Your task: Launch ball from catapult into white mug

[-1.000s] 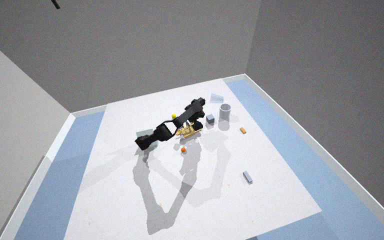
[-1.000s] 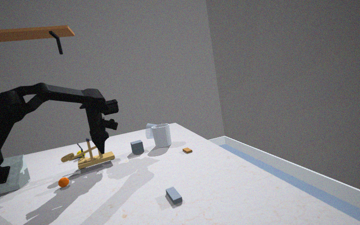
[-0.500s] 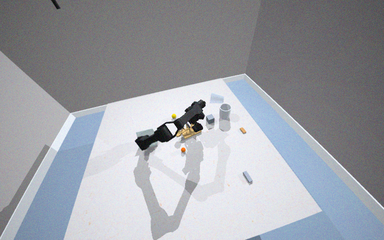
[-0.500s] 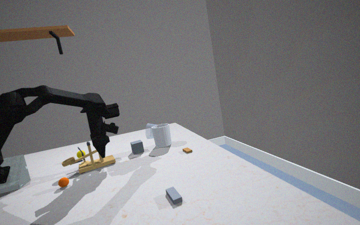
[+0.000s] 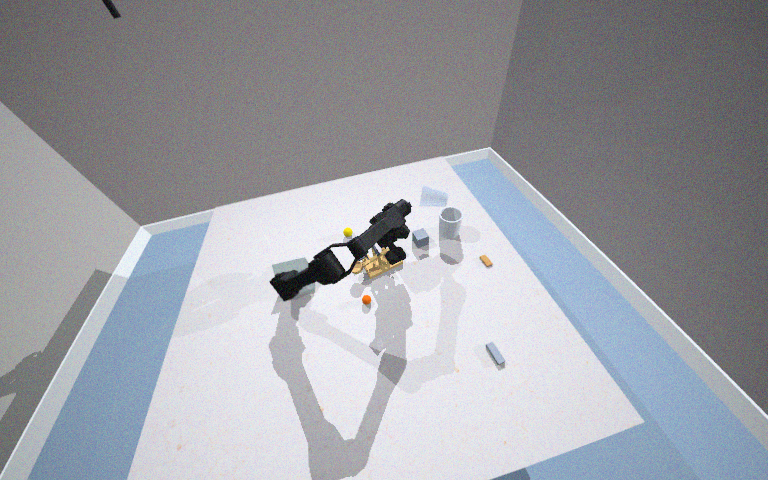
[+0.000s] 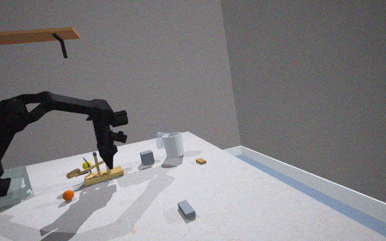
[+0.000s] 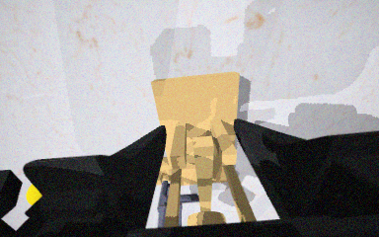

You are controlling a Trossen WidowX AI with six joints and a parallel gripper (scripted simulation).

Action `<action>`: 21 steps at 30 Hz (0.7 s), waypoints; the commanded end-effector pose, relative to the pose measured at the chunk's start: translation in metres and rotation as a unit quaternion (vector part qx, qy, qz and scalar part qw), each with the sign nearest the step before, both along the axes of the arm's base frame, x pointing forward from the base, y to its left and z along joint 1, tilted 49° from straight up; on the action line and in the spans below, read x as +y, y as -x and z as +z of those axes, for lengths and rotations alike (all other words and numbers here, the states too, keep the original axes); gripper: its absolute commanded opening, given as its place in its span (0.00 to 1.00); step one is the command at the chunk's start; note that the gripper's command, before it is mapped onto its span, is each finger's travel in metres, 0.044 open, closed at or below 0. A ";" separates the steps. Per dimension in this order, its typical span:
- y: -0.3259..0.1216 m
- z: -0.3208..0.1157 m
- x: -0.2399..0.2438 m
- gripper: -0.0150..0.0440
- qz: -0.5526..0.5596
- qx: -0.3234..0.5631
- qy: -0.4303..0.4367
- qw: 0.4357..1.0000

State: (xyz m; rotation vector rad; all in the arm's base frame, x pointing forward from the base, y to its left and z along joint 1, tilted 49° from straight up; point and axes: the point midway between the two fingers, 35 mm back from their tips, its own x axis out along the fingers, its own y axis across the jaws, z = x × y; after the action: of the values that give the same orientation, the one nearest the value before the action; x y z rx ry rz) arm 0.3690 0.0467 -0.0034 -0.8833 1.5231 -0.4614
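Two black fingers (image 5: 395,254) (image 6: 109,158) point down over the catapult (image 5: 376,264) (image 6: 115,172) (image 7: 194,99), and they stand well open, one at either flank of its wooden frame! Between them I can see the uprights, with the broad flat end of the base poking out past the tips; whether either tip brushes the wood, I can't tell from where I stand. The base is down on the desk (image 5: 226,424) (image 6: 242,204) (image 7: 30,74), and the throwing arm slants down to its scoop (image 6: 73,173), off on the robot's base side of those fingers. Now the balls: the orange ball (image 5: 366,299) (image 6: 68,195) lies on the desk near the scoop, the yellow ball (image 5: 347,232) (image 6: 86,164) (image 7: 34,196) across on the catapult's other side, both outside the fingers. And there's the white mug (image 5: 450,225) (image 6: 173,145), upright beyond the catapult's flat end, a grey cube (image 5: 420,237) (image 6: 147,157) near it and a small orange block (image 5: 485,260) (image 6: 200,160) on its other side!
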 end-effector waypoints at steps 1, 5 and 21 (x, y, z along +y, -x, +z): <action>-0.001 0.005 0.007 0.92 0.001 -0.001 -0.001 1.000; 0.001 0.040 0.049 1.00 0.005 0.000 -0.003 1.000; 0.004 0.043 0.050 1.00 0.006 -0.001 0.000 1.000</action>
State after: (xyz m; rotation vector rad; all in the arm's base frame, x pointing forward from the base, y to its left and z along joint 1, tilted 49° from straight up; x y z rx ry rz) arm 0.3646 0.1140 0.0506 -0.8854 1.5022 -0.4443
